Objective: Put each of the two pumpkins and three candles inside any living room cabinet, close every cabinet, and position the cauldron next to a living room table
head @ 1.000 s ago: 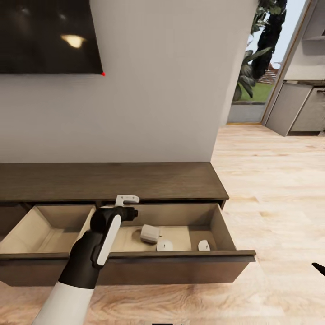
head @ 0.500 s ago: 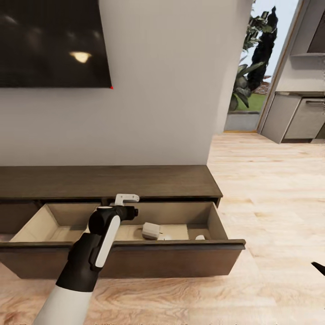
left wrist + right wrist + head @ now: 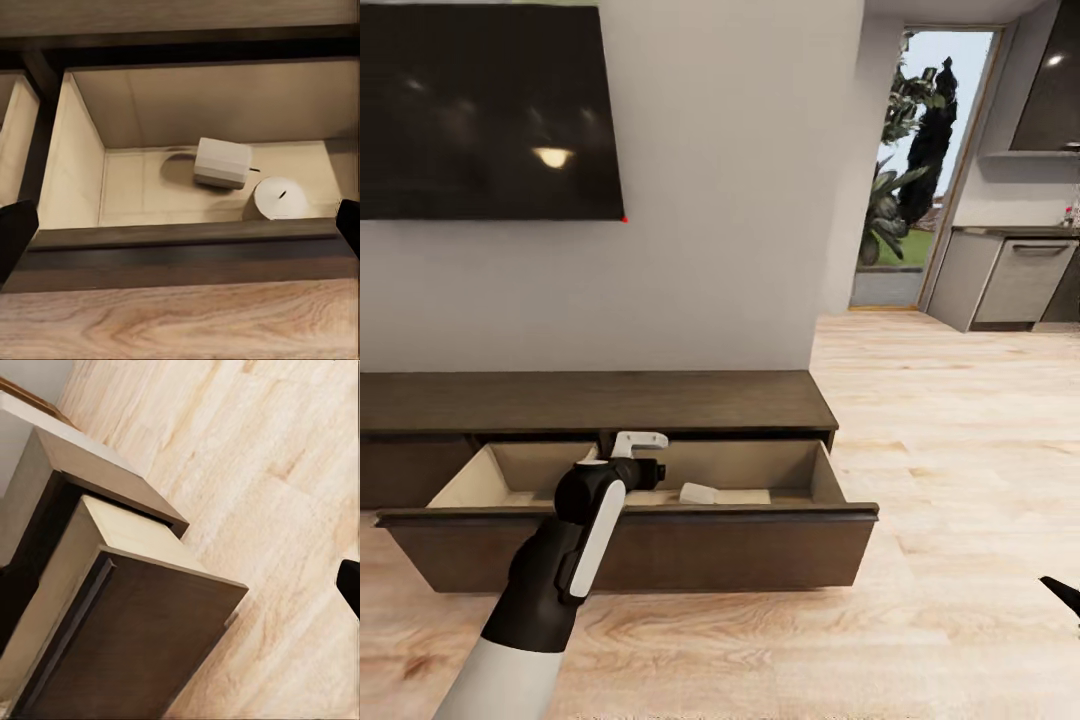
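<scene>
The long dark brown cabinet (image 3: 590, 400) stands against the wall with two drawers pulled out. In the right drawer (image 3: 120, 187) one pale candle (image 3: 223, 163) lies on its side and another candle (image 3: 279, 198) stands upright beside it. The head view shows only a candle top (image 3: 698, 493) over the drawer front. My left gripper (image 3: 180, 229) hangs open and empty above that drawer's front edge, its white wrist bracket (image 3: 640, 440) over the divider. My right gripper (image 3: 349, 585) is low at the right over bare floor, beside the cabinet's end (image 3: 112, 637), and looks open.
A black TV (image 3: 480, 110) hangs on the wall above the cabinet. The left drawer (image 3: 490, 475) is also open. Light wood floor (image 3: 950, 450) runs right toward a glass door (image 3: 915, 170) and grey kitchen units (image 3: 1020, 280).
The head view has pulled back and risen, so the cabinet looks farther off and the candles sink behind the drawer front. My left arm holds its pose over the drawer.
</scene>
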